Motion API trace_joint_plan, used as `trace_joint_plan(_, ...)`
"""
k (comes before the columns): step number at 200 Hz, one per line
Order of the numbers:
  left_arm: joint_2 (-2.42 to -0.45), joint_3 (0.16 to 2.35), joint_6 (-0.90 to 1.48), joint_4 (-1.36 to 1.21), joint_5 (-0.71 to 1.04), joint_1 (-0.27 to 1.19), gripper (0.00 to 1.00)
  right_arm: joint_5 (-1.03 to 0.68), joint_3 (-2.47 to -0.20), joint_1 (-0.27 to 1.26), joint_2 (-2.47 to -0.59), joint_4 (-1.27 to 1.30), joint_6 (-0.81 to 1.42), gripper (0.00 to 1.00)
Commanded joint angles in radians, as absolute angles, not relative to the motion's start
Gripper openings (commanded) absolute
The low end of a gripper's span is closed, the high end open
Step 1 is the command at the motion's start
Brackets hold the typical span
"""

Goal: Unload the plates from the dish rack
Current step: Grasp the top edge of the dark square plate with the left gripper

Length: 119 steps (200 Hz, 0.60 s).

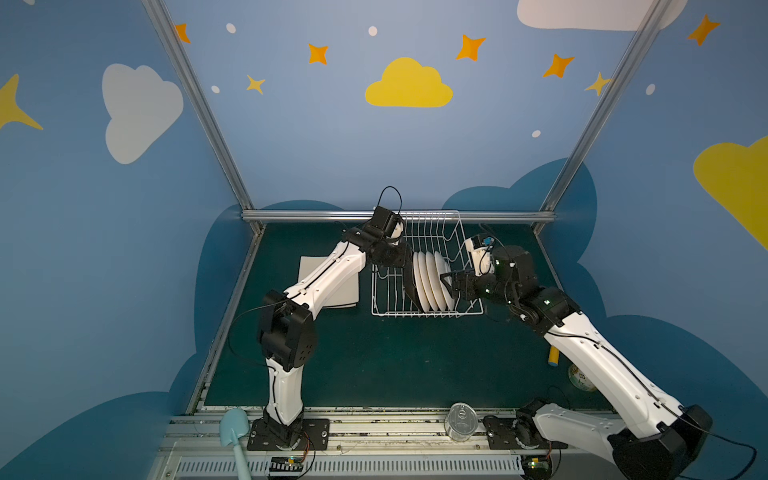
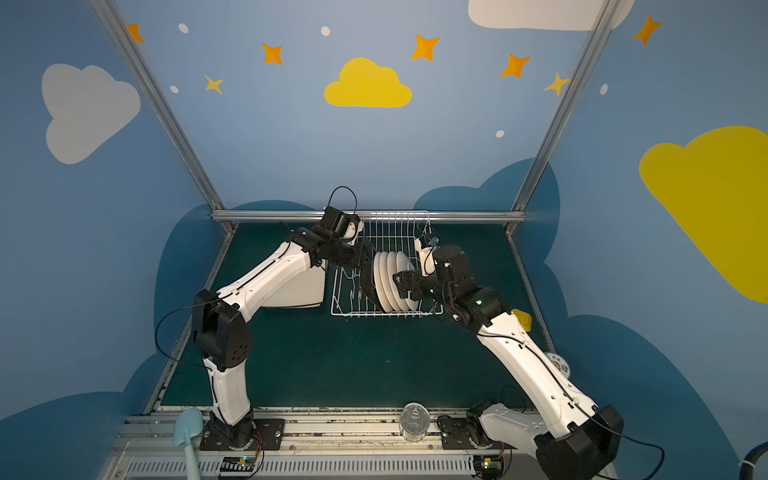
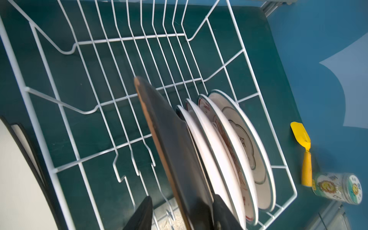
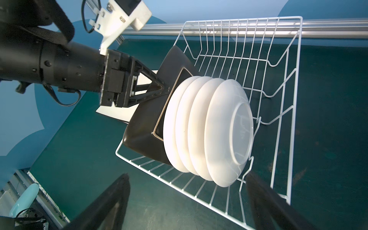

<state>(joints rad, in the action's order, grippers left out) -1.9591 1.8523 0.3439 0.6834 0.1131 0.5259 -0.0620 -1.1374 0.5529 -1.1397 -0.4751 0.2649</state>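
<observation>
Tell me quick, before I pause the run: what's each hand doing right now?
Left hand: open, straddling the edge of the glossy black square plate, gap beside one finger, not clamped.
Right hand: open, holding nothing.

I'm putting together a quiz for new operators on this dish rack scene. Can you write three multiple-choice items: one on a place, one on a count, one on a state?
1. Where is the black square plate?
A) on edge in the dish rack, beside the round white plates
B) lying flat outside the rack
C) stacked on top of the round plates

2. How many round white plates stand in the rack?
A) two
B) four
C) six

3. How is the right gripper?
A) shut on a plate
B) shut on a rack wire
C) open, holding nothing

Answers:
1 A: it stands on edge inside the wires, next to the round ones.
2 B: four rims show side by side.
3 C: its fingers stand wide apart with nothing gripped.
</observation>
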Motion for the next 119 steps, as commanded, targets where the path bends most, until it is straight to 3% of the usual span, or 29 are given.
trace_joint_plan(1,-1.997,1.895,0.322,0.721,0.08,0.52,0.48,-0.074,-1.139,0.548,-1.139,-0.456,0.265,0.9)
trace_joint_plan(119,-2.102,1.96,0.35,0.747,0.07,0.523,0.46,-0.083,-1.131,0.537,-1.137,-0.443,0.262,0.9)
